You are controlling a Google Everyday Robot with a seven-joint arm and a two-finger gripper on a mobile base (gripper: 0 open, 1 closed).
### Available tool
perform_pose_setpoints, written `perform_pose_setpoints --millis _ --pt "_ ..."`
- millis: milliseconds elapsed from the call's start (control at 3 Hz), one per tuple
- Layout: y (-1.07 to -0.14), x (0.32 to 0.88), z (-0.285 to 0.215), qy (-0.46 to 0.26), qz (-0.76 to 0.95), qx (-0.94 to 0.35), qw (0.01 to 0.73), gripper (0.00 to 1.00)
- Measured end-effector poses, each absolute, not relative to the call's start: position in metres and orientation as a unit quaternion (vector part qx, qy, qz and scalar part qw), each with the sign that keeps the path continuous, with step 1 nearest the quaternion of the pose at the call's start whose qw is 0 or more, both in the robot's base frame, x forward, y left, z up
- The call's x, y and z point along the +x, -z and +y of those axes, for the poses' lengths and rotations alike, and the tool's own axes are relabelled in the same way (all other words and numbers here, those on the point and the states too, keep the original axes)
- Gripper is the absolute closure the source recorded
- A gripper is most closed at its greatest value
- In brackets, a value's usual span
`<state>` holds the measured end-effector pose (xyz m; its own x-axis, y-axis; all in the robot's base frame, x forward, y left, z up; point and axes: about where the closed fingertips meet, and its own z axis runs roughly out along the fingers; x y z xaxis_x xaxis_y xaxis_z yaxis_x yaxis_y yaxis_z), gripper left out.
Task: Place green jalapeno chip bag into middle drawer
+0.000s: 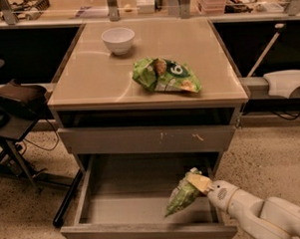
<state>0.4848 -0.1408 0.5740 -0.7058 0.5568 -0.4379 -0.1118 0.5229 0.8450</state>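
Hanging by its top edge from the hand (197,180), the green jalapeno chip bag (180,198) dangles inside the right-hand part of the open middle drawer (124,208). Its lower end is close to the grey floor, though whether it touches cannot be told. The hand sits at the end of a white arm (264,217) that reaches in from the lower right. It is pinched closed on the bag's top, just inside the drawer's right wall and below the shut drawer front with pale scratch marks (146,140). The step in hand appears to be the release. To do it well, the hand should likely sink a little more so the bag's base rests on the floor. The fingers can then spread so the bag tips leftward onto the bare grey floor, not against the front panel (145,235). The crinkly foil may cling to a finger, so a short pause before lifting seems wise. The hand should then withdraw up and to the right, keeping clear of the right wall and the scratched front above. On the desk (93,81) a brighter green bag with a round "6" logo (165,75) and a white bowl (118,40) play no part.
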Motion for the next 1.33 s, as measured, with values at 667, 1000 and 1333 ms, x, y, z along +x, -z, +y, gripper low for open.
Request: perform_pose_setpoints --millis 667,1000,1333 --pt "-0.584 0.49 -0.111 -0.481 0.791 0.119 0.359 1.0" --pt "-0.574 0.495 -0.102 -0.467 0.795 0.114 0.369 1.0" --pt "-0.564 0.514 -0.093 -0.449 0.79 0.11 0.404 1.0"
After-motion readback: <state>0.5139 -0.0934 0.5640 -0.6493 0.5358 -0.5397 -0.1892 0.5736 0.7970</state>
